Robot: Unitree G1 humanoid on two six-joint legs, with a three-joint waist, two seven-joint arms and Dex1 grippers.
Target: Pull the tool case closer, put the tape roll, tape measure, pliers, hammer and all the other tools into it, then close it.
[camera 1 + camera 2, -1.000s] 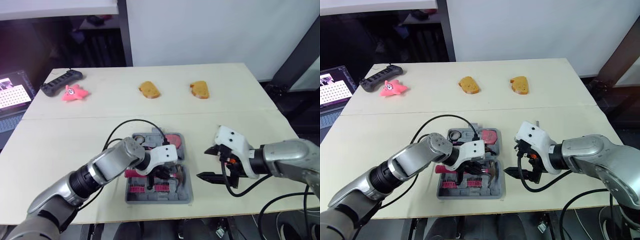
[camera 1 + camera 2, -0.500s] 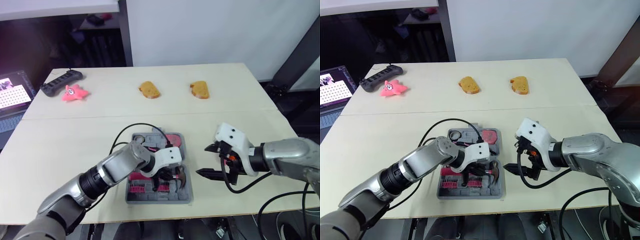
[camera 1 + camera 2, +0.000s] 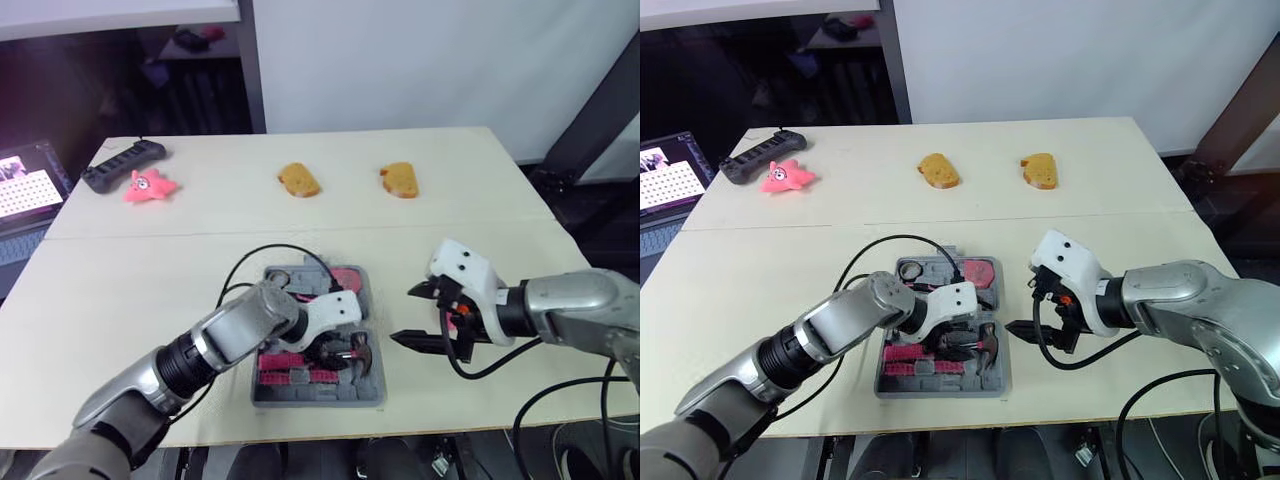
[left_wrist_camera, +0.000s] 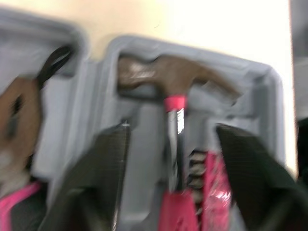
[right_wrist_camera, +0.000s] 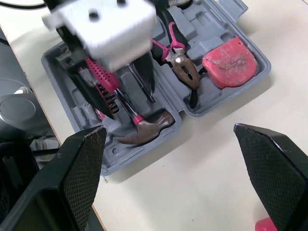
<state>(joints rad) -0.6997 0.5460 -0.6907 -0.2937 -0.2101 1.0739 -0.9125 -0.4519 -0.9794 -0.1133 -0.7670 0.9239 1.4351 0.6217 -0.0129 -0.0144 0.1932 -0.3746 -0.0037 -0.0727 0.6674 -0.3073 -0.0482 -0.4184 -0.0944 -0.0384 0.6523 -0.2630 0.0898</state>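
The surface (image 3: 150,290) is pale wood, made of two boards that meet in a seam running across its middle. Behind it are a white wall and, toward the robot's left, a dark part of the room. A lit laptop (image 3: 25,185) sits off the left edge. Along the far side lie a black controller (image 3: 122,164), touching a pink toy (image 3: 148,186), and two pieces of bread (image 3: 299,180) (image 3: 399,179) that are well apart from each other.

The tool case (image 3: 940,388) is grey plastic and lies open and flat near the front edge, between the two arms. Its far half holds the pliers (image 5: 180,67) and the red-pink tape measure (image 5: 230,62). The near half holds the hammer (image 5: 144,131), which has a brown head and a pink collar and is seated in its moulded slot. Beside it are pink pieces too small to identify. A black cable (image 3: 270,250) loops over the far edge of the case.

The left gripper (image 4: 171,134) hangs inside the near half. Its fingers are spread on either side of the hammer's handle and grasp nothing. The right gripper (image 3: 403,316) hovers just beside the case's right side, with its fingers released wide and empty.
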